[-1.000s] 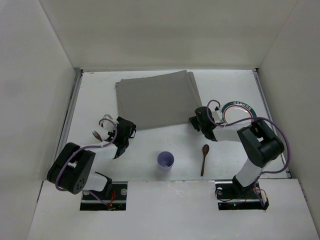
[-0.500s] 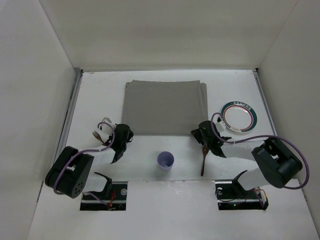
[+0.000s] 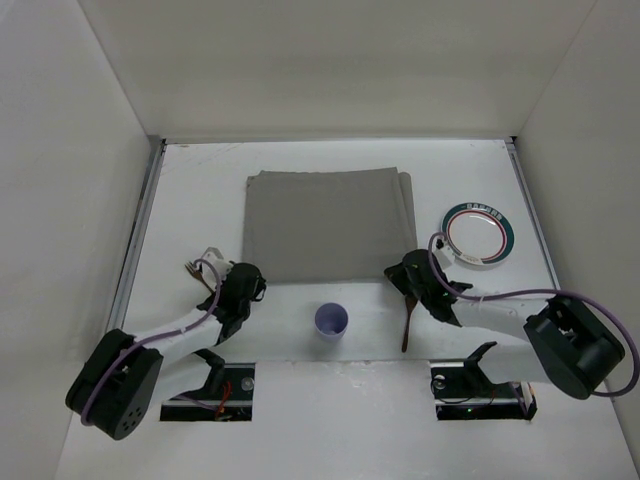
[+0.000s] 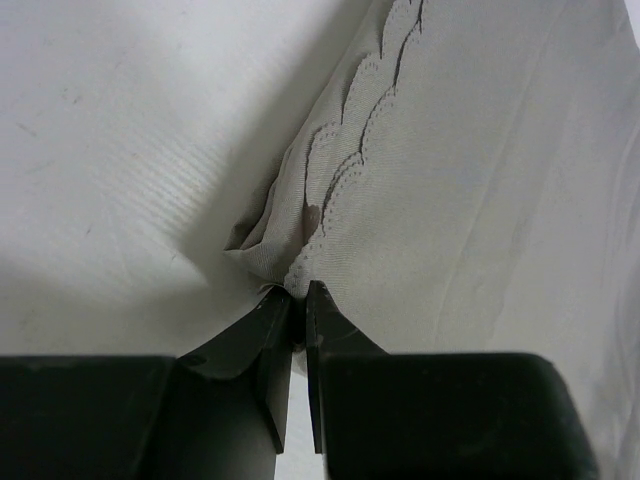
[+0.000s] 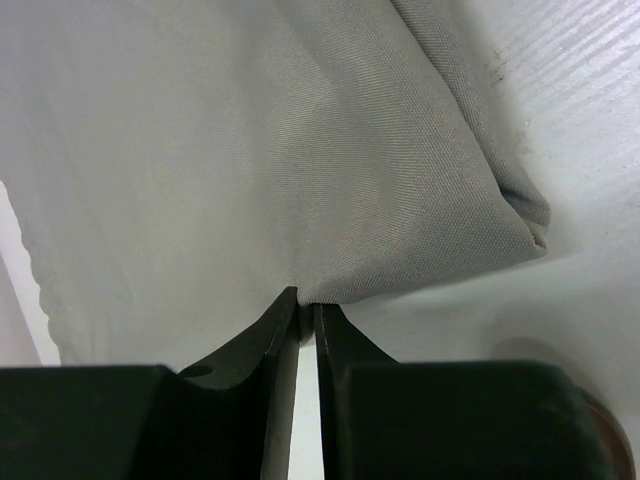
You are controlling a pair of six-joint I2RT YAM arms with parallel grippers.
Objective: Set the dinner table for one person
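Dinner table (image 3: 190, 190) holds a placemat (image 3: 330, 222); wrist views alone show left jaws and right jaws pinching its near edge.

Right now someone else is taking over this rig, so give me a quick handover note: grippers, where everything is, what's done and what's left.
Left gripper: shut on the near left corner of the placemat.
Right gripper: shut on the placemat's near right edge.
The placemat lies spread out mid-table, with a fold along its right side.
The plate sits to the right of the placemat. The cup stands in front of it. The spoon lies right of the cup, partly under the right arm. The fork is by the left arm, partly hidden.
Done: placemat laid out.
Left: release it, then probably place the plate, cup, spoon and fork.
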